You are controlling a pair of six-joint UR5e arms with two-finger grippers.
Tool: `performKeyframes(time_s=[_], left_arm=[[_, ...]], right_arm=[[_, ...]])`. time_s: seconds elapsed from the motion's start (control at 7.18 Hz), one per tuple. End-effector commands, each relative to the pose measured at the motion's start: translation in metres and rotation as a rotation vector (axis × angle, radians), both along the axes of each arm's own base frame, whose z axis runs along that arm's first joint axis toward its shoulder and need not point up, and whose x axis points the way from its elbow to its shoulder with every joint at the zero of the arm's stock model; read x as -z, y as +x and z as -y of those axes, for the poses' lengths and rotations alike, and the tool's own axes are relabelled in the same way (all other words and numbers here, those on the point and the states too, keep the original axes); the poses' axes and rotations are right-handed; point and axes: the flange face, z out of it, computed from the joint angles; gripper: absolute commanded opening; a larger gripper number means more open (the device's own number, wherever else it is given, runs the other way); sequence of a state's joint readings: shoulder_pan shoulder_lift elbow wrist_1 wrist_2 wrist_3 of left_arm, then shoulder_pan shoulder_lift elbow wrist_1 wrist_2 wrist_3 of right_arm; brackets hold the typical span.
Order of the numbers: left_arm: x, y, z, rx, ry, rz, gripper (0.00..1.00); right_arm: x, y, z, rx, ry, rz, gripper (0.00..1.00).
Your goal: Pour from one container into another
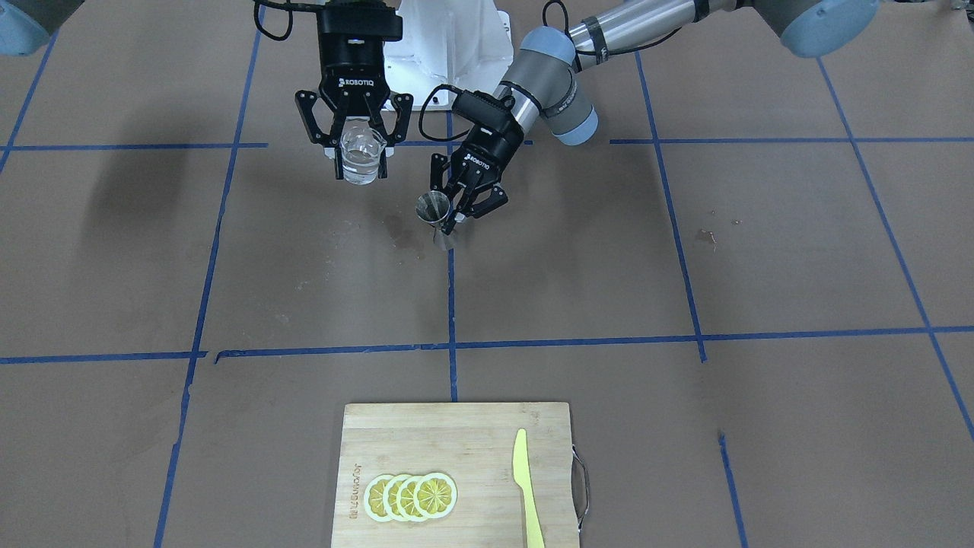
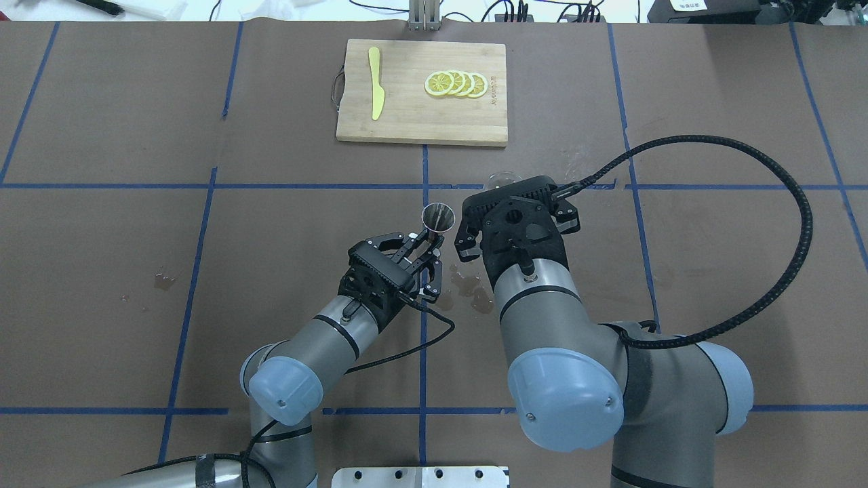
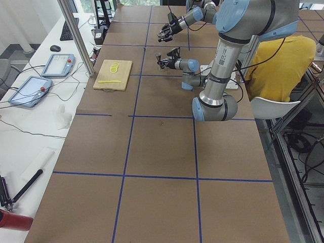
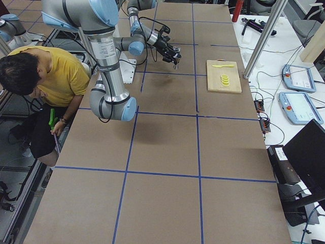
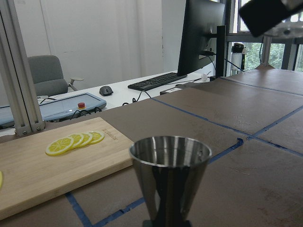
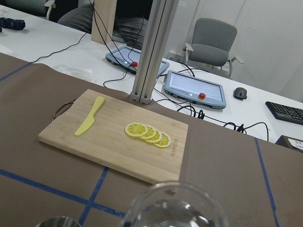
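Overhead — glass (image 2: 503, 180) mostly hidden behind right end effector (image 1: 361, 169).

Reading ROBOTIQ in white capitals on the black body of the right gripper (image 1: 362, 173), at the far side of the table in the front-facing view. Reading the same ROBOTIQ mark, smaller and slanted, on the body of the left gripper (image 1: 453, 218) just beside it. Noting one engraved line of lettering by the lemon slices on the cutting board (image 1: 456, 441) at the near edge; too small to make out.
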State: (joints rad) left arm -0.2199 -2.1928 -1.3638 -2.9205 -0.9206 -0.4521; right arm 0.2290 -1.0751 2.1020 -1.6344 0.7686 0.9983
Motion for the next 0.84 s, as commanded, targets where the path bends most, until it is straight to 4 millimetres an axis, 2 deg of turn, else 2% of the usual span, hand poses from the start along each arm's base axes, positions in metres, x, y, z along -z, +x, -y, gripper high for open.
performKeyframes(time_s=[0.0,0.14,0.28,0.42,0.7], left_arm=[[-0.001,0.001,0.0,-0.001,0.003,0.008,0.0],[-0.001,0.001,0.0,-0.002,0.004,0.009,0.0],[-0.001,0.001,0.0,-0.003,0.007,0.012,0.0],[0.001,0.0,-0.001,-0.004,0.01,0.01,0.0],[0.005,0.002,-0.004,-0.048,0.023,0.013,0.0]], right_arm=[[0.008,-0.006,0.0,0.028,0.01,-0.06,0.14],[0.01,-0.009,0.004,0.033,0.018,-0.082,0.14],[0.021,-0.018,0.01,0.029,0.023,-0.085,0.14],[0.021,-0.025,0.012,0.031,0.022,-0.096,0.14],[0.026,-0.024,0.016,0.037,0.037,-0.118,0.14]])
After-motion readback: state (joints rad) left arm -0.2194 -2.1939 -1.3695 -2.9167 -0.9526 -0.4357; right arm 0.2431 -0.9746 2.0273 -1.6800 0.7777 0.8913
